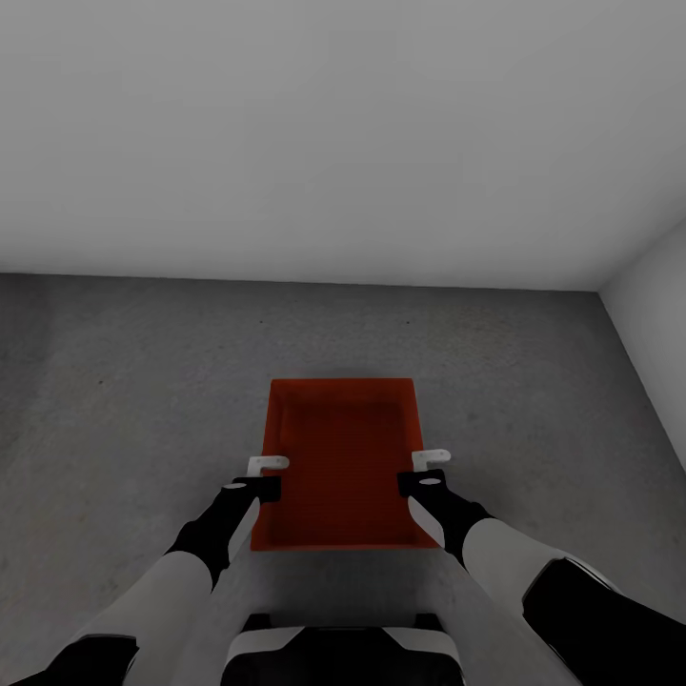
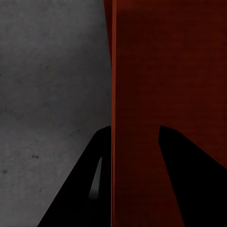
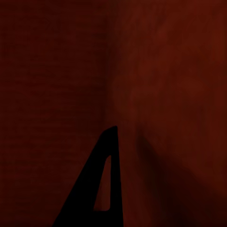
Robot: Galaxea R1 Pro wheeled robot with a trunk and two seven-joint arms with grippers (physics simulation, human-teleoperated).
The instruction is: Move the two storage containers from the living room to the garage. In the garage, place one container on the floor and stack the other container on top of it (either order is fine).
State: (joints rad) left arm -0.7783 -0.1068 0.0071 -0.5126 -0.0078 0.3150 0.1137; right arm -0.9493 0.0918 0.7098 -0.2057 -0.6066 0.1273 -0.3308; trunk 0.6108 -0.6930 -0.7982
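One orange-red storage container [image 1: 343, 467], lidless and empty, is right in front of me over the garage's dark grey concrete floor [image 1: 124, 381]. I cannot tell whether it rests on the floor or hangs just above it. My left gripper [image 1: 270, 469] grips its left wall; in the left wrist view the left gripper [image 2: 134, 128] has one dark finger outside and one inside the wall [image 2: 112, 71]. My right gripper [image 1: 429, 465] holds the right wall. In the right wrist view one finger [image 3: 109, 146] shows against the red plastic [image 3: 56, 71], and the other finger is hidden.
A plain white-grey wall [image 1: 343, 143] runs across the far side. A second wall [image 1: 657, 314] meets it at the right, forming a corner. Bare concrete spreads to the left of the container and beyond it.
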